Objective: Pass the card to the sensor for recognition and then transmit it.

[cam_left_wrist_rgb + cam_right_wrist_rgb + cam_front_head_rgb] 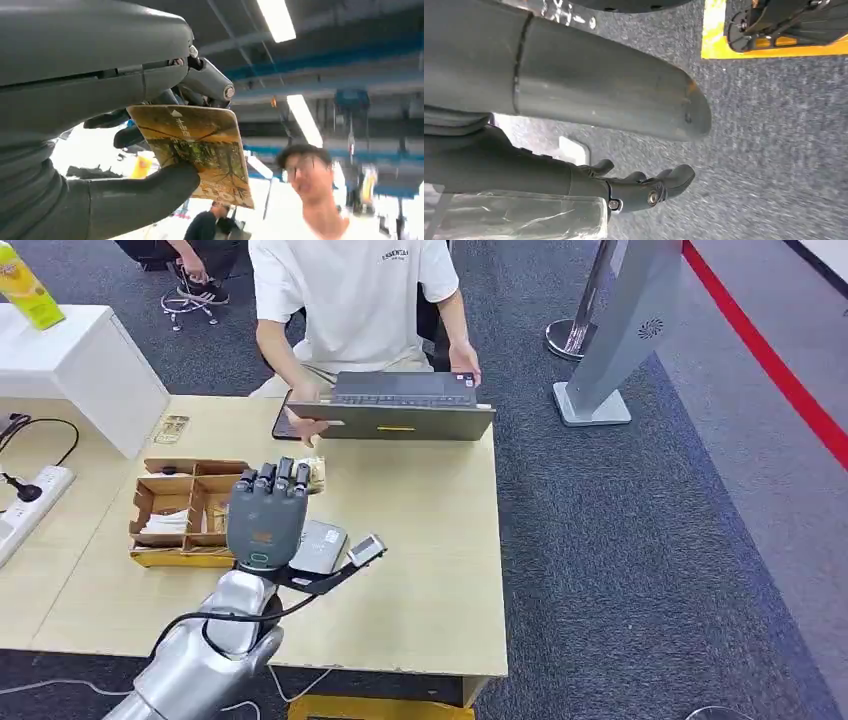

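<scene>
My left hand (268, 515) is raised over the wooden table (420, 570), its back towards the head camera and its fingers pointing up. It pinches a card (200, 150) with a yellow-brown picture between thumb and fingers; the card's edge (315, 472) peeks out past the fingertips. A flat grey sensor box (322, 543) lies on the table just right of the hand, partly hidden by it. My right hand (644, 187) hangs beside my body above grey carpet, its fingers loosely extended and holding nothing.
A cardboard organiser (180, 510) stands left of the hand. A person in a white T-shirt (350, 290) sits at the far edge with an open laptop (400, 405). A power strip (30, 495) and a white block (70, 360) are at the left; a grey kiosk (620, 340) stands on the carpet to the right.
</scene>
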Robot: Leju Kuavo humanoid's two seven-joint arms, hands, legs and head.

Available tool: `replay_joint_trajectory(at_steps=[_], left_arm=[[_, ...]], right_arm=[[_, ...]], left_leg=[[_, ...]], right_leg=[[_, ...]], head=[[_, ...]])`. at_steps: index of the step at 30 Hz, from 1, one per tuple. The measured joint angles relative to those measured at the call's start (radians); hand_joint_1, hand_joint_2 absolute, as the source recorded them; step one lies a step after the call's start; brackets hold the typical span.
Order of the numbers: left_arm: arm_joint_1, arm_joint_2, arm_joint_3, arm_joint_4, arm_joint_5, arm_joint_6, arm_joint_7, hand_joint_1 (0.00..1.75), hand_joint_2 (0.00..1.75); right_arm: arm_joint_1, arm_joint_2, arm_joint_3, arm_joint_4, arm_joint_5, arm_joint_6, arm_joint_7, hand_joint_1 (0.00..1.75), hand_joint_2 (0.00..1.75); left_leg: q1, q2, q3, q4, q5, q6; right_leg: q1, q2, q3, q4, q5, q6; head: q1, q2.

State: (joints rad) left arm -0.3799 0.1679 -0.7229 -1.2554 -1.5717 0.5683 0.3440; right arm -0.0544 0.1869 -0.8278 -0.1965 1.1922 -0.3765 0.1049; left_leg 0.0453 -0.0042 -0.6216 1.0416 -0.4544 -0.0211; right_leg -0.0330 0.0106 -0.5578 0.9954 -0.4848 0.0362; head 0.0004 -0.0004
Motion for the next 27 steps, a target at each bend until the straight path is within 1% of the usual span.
replay_joint_trajectory(at_steps=[1,4,6,10,14,18,23,27], left_arm=[[0.022,-0.003,0.000,0.000,0.000,-0.046,-0.022,1.75,1.75],[0.071,-0.016,0.014,0.013,0.008,-0.145,-0.083,1.75,1.75],[0.081,-0.032,0.036,0.049,0.021,-0.188,-0.107,1.75,1.75],[0.087,-0.059,0.083,0.115,0.034,-0.243,-0.142,1.75,1.75],[0.090,-0.085,0.114,0.164,0.053,-0.282,-0.151,1.75,1.75],[0.089,-0.109,0.142,0.214,0.068,-0.308,-0.152,1.75,1.75],[0.072,-0.129,0.174,0.309,0.062,-0.308,-0.128,1.75,1.75],[0.052,-0.137,0.192,0.356,0.062,-0.309,-0.127,1.75,1.75]], right_arm=[[0.000,0.002,-0.007,0.000,-0.002,0.000,0.000,0.00,0.00],[0.002,0.004,-0.026,0.000,-0.002,0.000,-0.005,0.00,0.00],[0.001,0.004,-0.031,0.000,-0.002,0.000,-0.016,0.00,0.00],[0.002,0.004,-0.046,0.000,-0.002,0.000,-0.021,0.00,0.00],[0.002,0.004,-0.050,0.000,0.003,0.004,-0.001,0.00,0.00],[0.003,0.004,-0.053,0.000,0.011,0.020,0.016,0.00,0.00],[0.003,0.002,-0.055,0.000,0.018,0.029,0.021,0.00,0.00],[0.003,0.000,-0.055,0.000,0.019,0.034,0.019,0.00,0.00]], left_leg=[[0.000,0.000,0.000,0.000,0.000,0.000],[0.000,0.000,-0.001,0.000,0.000,0.000],[0.000,0.000,-0.001,0.000,0.000,0.000],[0.000,0.000,0.000,0.000,0.000,0.000],[0.000,0.000,0.000,0.000,0.000,0.000],[0.000,0.000,-0.001,0.000,0.000,0.000],[0.000,0.000,0.000,0.000,0.000,0.000],[0.000,0.000,0.000,0.000,0.000,0.000]], right_leg=[[0.000,0.000,0.000,0.000,0.000,0.000],[0.000,-0.001,-0.001,0.000,0.000,0.000],[0.000,0.000,-0.001,0.000,0.000,0.000],[0.000,0.000,-0.001,0.000,0.000,0.000],[0.000,0.000,-0.001,0.000,0.000,0.000],[0.000,0.000,-0.001,0.000,0.000,0.000],[0.000,0.000,-0.001,0.000,0.000,0.000],[0.000,-0.001,0.000,0.000,0.000,0.000]], head=[[0.000,0.000],[0.000,0.000],[0.000,0.000],[0.000,0.000],[0.000,0.000],[0.000,0.000],[0.000,0.000],[0.000,0.000]])
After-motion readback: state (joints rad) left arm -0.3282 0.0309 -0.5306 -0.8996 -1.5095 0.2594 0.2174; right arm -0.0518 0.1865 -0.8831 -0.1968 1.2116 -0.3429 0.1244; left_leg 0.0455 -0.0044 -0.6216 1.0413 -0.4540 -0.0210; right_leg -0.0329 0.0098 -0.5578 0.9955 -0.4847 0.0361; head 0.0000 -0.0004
